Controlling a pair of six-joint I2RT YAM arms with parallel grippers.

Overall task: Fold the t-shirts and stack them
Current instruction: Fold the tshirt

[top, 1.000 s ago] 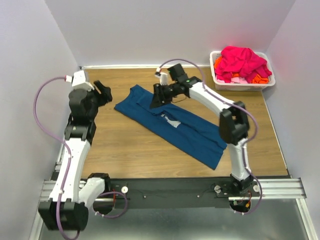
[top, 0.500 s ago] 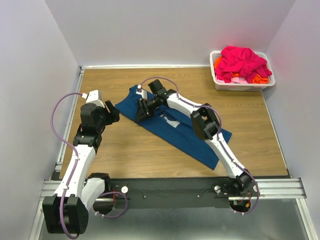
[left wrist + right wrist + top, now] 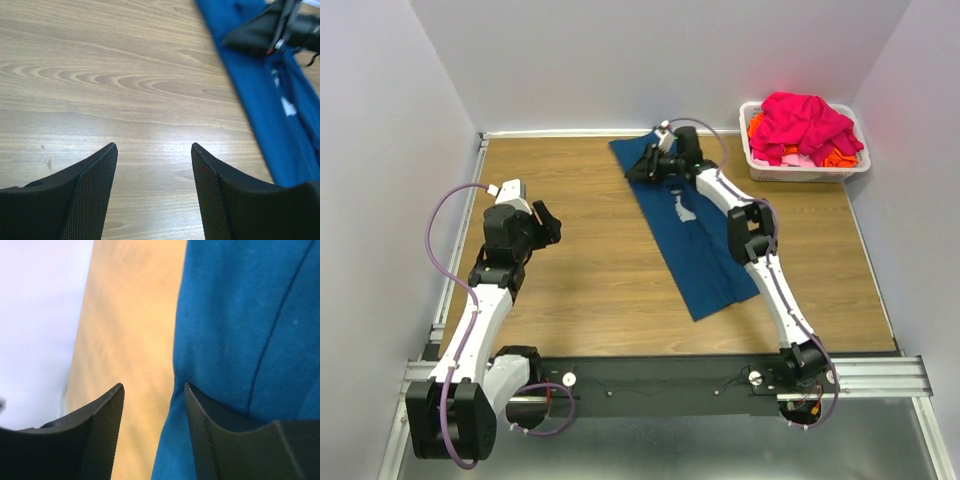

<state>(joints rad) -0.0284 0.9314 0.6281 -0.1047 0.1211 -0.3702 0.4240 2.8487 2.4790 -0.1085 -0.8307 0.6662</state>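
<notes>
Teal-blue t-shirt (image 3: 690,260) lies flat on the counter (image 3: 580,290), just one of it. Its long axis runs from the far middle toward the near right.

Top view: my right gripper (image 3: 642,165) sits at the shirt's far end, so that arm is the nearer one. My left gripper (image 3: 548,222) hangs over bare wood, well apart on the shirt's left. One white basket (image 3: 800,172) in the far right corner holds pink t-shirts (image 3: 805,120) and orange t-shirts (image 3: 835,155) in a heap. I can't count those.

Left wrist: jaws apart, nothing between them, shirt off ahead and to the right.

Right wrist: jaws apart too. The shirt's edge runs under the gap, one finger over cloth, the other over wood, and I see nothing pinched.

I judge the next grab belongs at this far end, with the fold along the long axis.
</notes>
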